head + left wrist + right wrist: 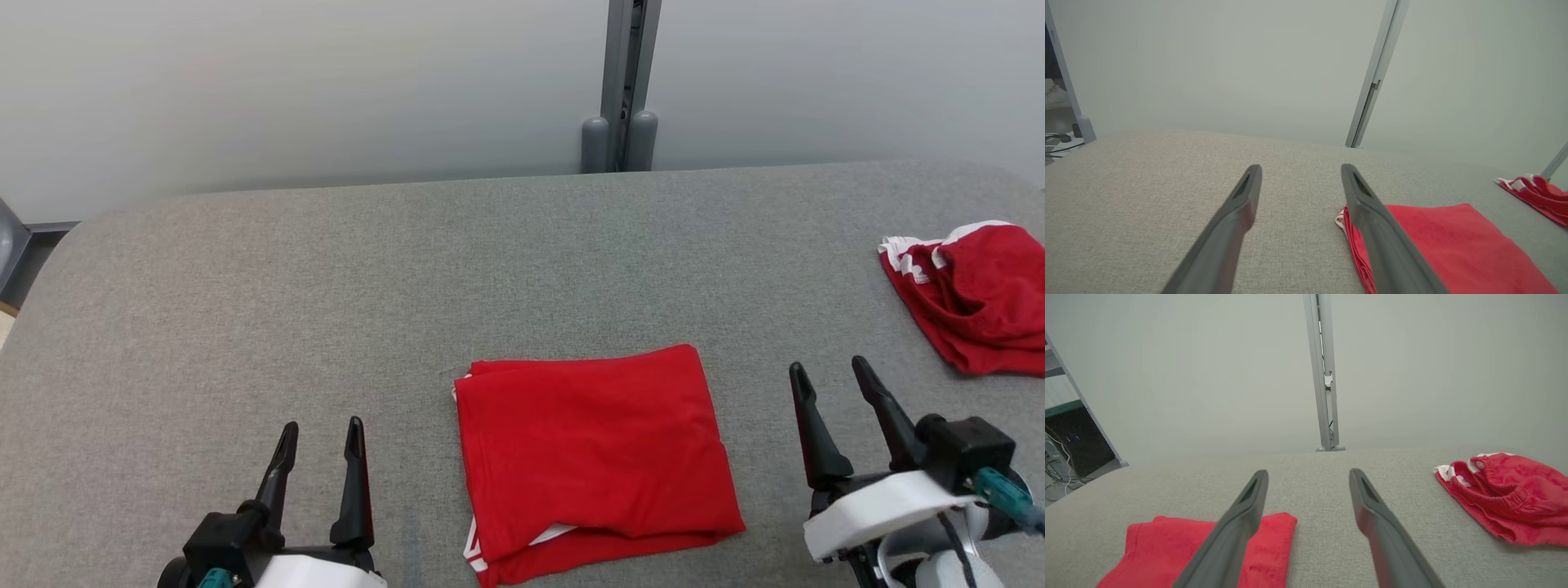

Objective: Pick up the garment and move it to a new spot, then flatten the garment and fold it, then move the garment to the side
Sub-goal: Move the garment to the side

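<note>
Left hand (pixel 322 425): fingers spread wide, holding nothing, over bare grey bench (pixel 326 286) just left of the folded red garment (pixel 592 457). Right hand (pixel 829 365): likewise spread and empty, just right of it. Garment lies flat near the bench's front edge, between the two hands (white trim peeks out at its lower left corner). A second red garment (pixel 976 294), crumpled, lies well apart at far right.

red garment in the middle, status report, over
Left gripper and right gripper open, empty. Folded garment flat on table, between them. Crumpled garment far right, apart, not blocking.
</note>
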`<state>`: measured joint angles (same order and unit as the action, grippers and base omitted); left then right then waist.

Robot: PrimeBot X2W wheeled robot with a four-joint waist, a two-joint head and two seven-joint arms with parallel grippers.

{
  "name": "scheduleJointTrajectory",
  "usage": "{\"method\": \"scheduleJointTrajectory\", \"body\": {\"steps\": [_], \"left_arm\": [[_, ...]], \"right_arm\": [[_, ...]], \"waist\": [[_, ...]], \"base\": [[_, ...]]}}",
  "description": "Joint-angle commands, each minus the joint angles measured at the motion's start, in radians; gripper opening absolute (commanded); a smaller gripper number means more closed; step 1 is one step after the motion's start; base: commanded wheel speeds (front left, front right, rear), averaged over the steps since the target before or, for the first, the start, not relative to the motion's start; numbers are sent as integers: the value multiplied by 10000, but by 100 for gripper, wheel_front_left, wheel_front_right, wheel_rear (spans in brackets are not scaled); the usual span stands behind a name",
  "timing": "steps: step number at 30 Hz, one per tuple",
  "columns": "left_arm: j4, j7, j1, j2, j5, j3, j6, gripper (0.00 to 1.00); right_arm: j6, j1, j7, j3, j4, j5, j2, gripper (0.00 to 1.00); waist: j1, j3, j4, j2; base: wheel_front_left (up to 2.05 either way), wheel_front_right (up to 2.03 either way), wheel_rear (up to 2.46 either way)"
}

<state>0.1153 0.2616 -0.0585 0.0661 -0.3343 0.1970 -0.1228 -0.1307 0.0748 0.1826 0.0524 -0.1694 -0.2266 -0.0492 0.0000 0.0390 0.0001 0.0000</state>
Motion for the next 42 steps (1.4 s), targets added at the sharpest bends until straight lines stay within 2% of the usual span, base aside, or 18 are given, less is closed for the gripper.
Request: {"method": "scheduleJointTrajectory", "body": {"steps": [1, 6, 13, 19, 32, 33, 34, 35, 36, 42], "left_arm": [[17, 40, -42, 8, 113, -43, 61, 100], [66, 41, 84, -38, 152, 22, 124, 100], [157, 41, 281, -93, 166, 102, 201, 100], [276, 39, 393, -114, 171, 172, 252, 100], [308, 40, 589, -133, 202, 265, 196, 100], [292, 40, 588, -134, 200, 267, 189, 100], [277, 40, 593, -137, 187, 275, 186, 100], [261, 41, 591, -136, 174, 273, 171, 100], [245, 40, 593, -135, 161, 271, 148, 100], [69, 40, 563, -137, 284, 237, 160, 100]], "right_arm": [[-1, 239, -584, -22, -251, 315, -32, 100], [-1, 952, -2450, 237, -961, 364, -283, 100], [-1, 1732, -4471, 1530, -1856, -1153, -1243, 100], [-1, 2178, -5220, 2210, -2569, -2248, -1725, 100], [-1, 3265, -5652, 3600, -4097, -4118, -2195, 100], [-1, 3341, -5607, 3694, -4176, -4210, -2210, 88], [-1, 3411, -5550, 3762, -4227, -4306, -2224, 46], [-1, 3485, -5511, 3843, -4276, -4391, -2249, 36], [-1, 3568, -5425, 3929, -4316, -4454, -2278, 0], [1, 4086, -5010, 4279, -4350, -4752, -2688, 0]], "waist": [[0, 21, 13, 0], [0, 112, 123, 0], [0, 378, 448, 0], [0, 621, 743, 0], [0, 991, 1248, 0], [0, 1009, 1260, 0], [0, 1026, 1268, 0], [0, 1042, 1270, 0], [0, 1056, 1261, 0], [0, 1197, 891, 0]], "base": [[0, 0, 0], [0, 0, 0], [0, 0, 0], [0, 0, 0], [0, 0, 0], [0, 0, 0], [0, 0, 0], [0, 0, 0], [0, 0, 0], [0, 0, 0]]}}
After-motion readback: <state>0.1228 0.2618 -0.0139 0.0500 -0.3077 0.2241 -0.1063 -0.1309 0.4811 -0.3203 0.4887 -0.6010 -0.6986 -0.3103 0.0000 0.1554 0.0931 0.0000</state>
